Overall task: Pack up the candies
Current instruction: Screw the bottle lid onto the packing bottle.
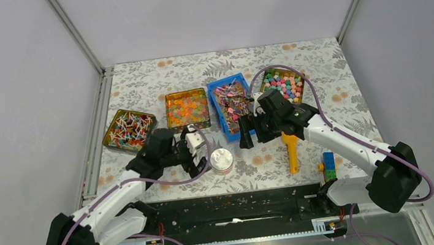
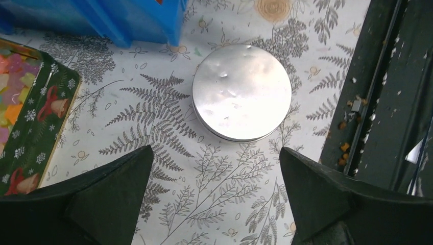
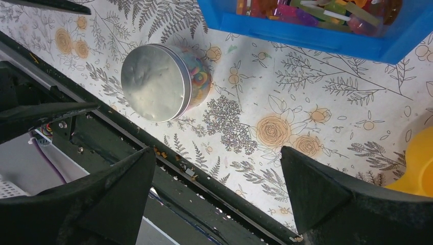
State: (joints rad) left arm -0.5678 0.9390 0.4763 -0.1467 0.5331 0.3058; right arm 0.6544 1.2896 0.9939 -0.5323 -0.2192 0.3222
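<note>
Tabletop edge (image 1: 252, 186) near jar (image 1: 222, 159), candies (image 1: 232, 103) beyond

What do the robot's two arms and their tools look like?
The left arm and right arm have white links, bulky black joints and purple cables looping alongside. The left tool and right tool each have two matte black, wedge-shaped fingers.

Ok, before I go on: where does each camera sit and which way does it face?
Top external: above and behind the bases, looking down on the table; left arm and right arm both show.
Left wrist: on the left arm, looking down past the open left gripper at the silver-lidded jar.
Right wrist: looking down past the open right gripper at the jar and blue bin.
Shared: all three show the jar.
</note>
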